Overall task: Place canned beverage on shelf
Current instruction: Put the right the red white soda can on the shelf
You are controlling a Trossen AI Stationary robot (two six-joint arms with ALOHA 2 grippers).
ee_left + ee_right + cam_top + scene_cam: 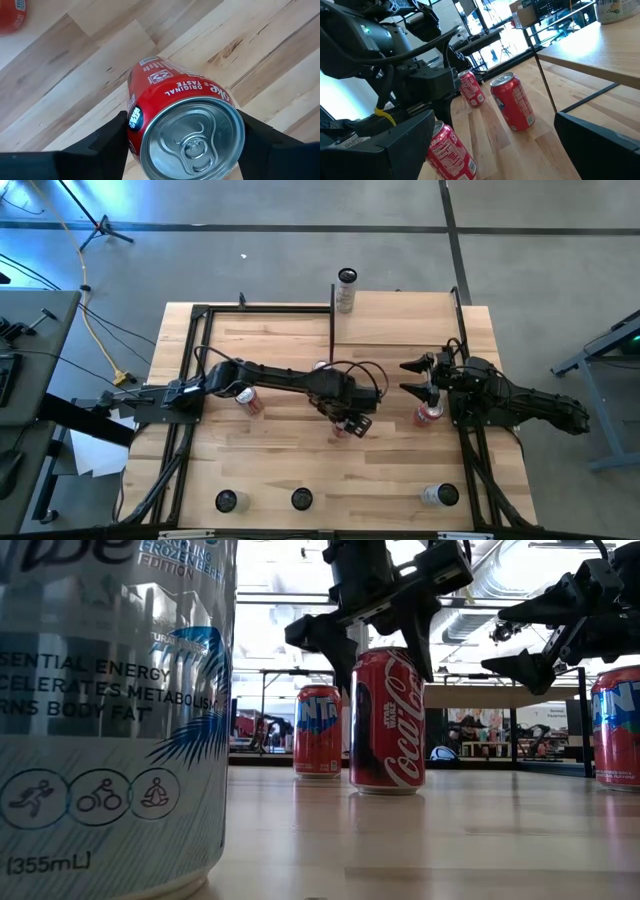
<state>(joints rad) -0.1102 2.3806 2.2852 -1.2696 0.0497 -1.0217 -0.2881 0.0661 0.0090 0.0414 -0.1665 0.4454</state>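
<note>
Closest to the low camera, a pale silver-blue energy drink can (110,710) fills the near edge of the bench (400,480), standing upright.

Left pincer (350,425) is positioned over the middle of the bench. Its two dark fingers (100,142) stand on either side of a red Coca-Cola can (187,125), and the left wrist view shows them close against the can's sides near its top rim. The can stands upright on the planks in the low view. Whether the fingers are pressing firmly or only just meeting the can cannot be told.

Right pincer (420,375) is at the right side of the bench, jaws spread wide and holding nothing. A red can (428,415) stands just beside it, below its fingers in the high view, apart from them.

Shelf (400,320), a pale wood board with thin black uprights, occupies the far right portion of the bench. One pale can (346,292) stands at its far left corner.

Other items noted: a red can (247,400) near the left arm's forearm; two dark-topped cans (227,501) and (301,499) along the near edge; a dark-topped can (438,496) toward the near right. A red Fanta can (317,730) stands behind the Coca-Cola can in the low view.
</note>
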